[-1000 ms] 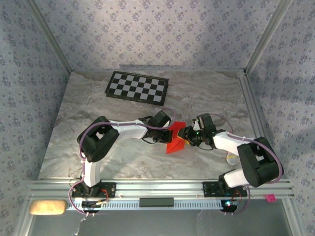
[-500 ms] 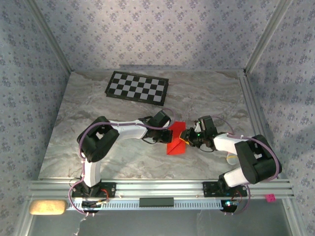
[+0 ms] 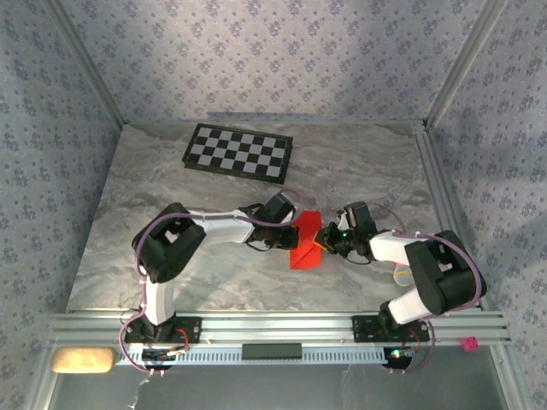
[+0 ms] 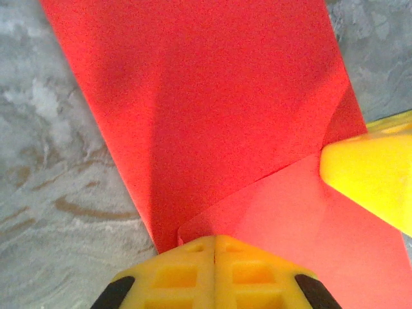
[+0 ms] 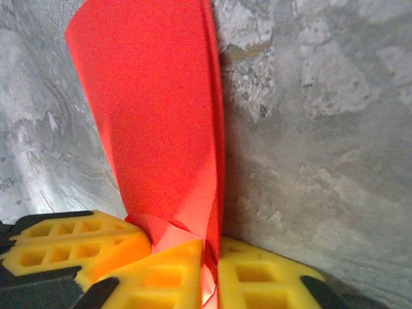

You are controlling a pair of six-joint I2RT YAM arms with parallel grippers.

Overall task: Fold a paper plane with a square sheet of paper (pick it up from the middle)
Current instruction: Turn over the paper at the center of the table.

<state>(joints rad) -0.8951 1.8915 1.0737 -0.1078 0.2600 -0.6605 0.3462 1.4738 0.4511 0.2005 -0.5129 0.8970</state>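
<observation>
The square sheet of paper (image 3: 306, 243) is bright red and creased, part folded, on the marble table between my two grippers. My left gripper (image 3: 296, 233) is at its left edge, shut. In the left wrist view its tips (image 4: 215, 239) meet over the paper (image 4: 212, 96), and no paper shows between them. My right gripper (image 3: 323, 243) is at the paper's right edge. In the right wrist view it (image 5: 212, 248) is shut on a raised fold of the paper (image 5: 154, 116). The left fingers (image 5: 71, 241) touch a crumpled corner there. The right finger (image 4: 373, 180) shows in the left wrist view.
A black-and-white checkerboard (image 3: 238, 152) lies at the back left of the marble table (image 3: 191, 287). Patterned walls close in the back and sides. An aluminium rail (image 3: 273, 325) runs along the near edge, with both arm bases on it.
My right gripper has closed from partly open onto the paper's right fold and has moved slightly left. The left gripper has stayed shut in place.
</observation>
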